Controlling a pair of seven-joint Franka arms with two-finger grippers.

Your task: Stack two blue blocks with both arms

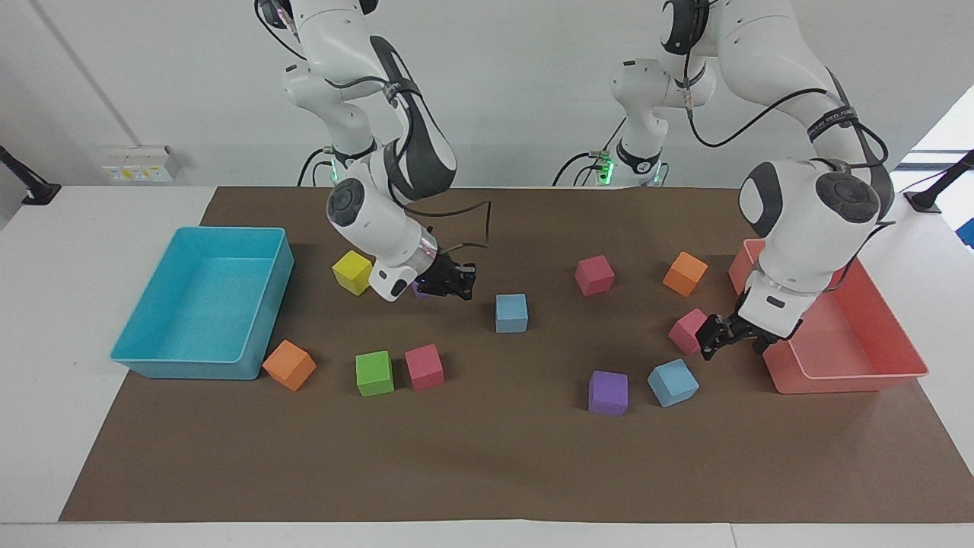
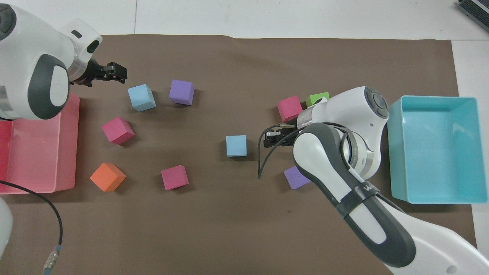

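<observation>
One blue block (image 1: 511, 313) is sitting alone near the middle of the surface, and the other blue block (image 1: 673, 382) is lying closer to the edge farthest from the robots, toward the left arm's end, just beside a purple cube (image 1: 608, 393). The two are resting well apart, each flat on the brown mat (image 1: 487, 472), so no stacking is showing yet; both the pickup and the placing appear to be left to do.

The left gripper (image 1: 720, 342) is hanging high between a pink cube (image 1: 691, 330) and the coral tray (image 1: 898, 365), above and beside the second blue block, its fingers spread wide and holding nothing. By the look of it, this arm is lining up for that block.

The right gripper (image 1: 455, 281) is hovering beside the middle blue block, toward the right arm's end, over bare mat near the spot where another purple cube (image 2: 296, 178) is lying; its fingers are pressed together with nothing between them, and it is not touching the block.

A turquoise tray (image 1: 152, 358) is standing at the right arm's end of the surface.
</observation>
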